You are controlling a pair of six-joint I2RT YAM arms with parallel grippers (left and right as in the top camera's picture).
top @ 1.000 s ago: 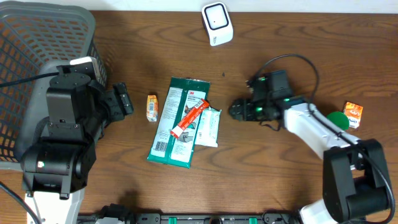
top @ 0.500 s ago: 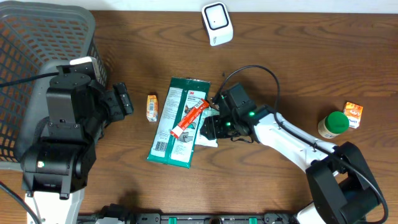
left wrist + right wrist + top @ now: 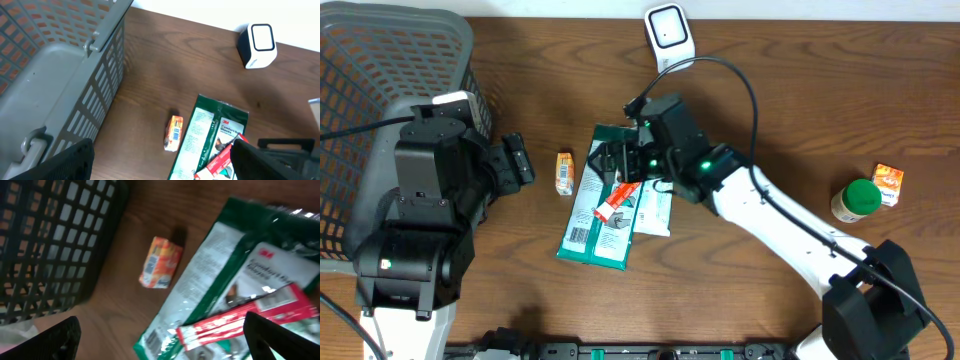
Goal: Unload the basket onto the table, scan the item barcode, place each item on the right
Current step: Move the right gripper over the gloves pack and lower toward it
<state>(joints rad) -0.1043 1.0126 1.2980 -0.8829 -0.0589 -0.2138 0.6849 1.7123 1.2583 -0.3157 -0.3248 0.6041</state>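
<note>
A green glove package [image 3: 590, 215] lies mid-table with a red stick packet [image 3: 625, 192] across it and a white packet [image 3: 657, 205] at its right edge. A small orange packet [image 3: 564, 172] lies to its left. The white barcode scanner [image 3: 669, 38] stands at the back. My right gripper [image 3: 608, 163] hovers open over the package's upper end; in the right wrist view the gripper [image 3: 165, 342] has the red stick [image 3: 250, 315] and the package [image 3: 215, 265] below it, nothing held. My left gripper [image 3: 515, 160] stands open beside the basket, empty [image 3: 160, 165].
A dark mesh basket [image 3: 390, 90] fills the far left. A green-lidded jar [image 3: 856, 200] and a small orange box [image 3: 888, 183] stand at the right. The right arm's cable loops above the table near the scanner.
My right arm has swung left across the table, from right of the items to above the green package. The left arm and the items have not moved.
</note>
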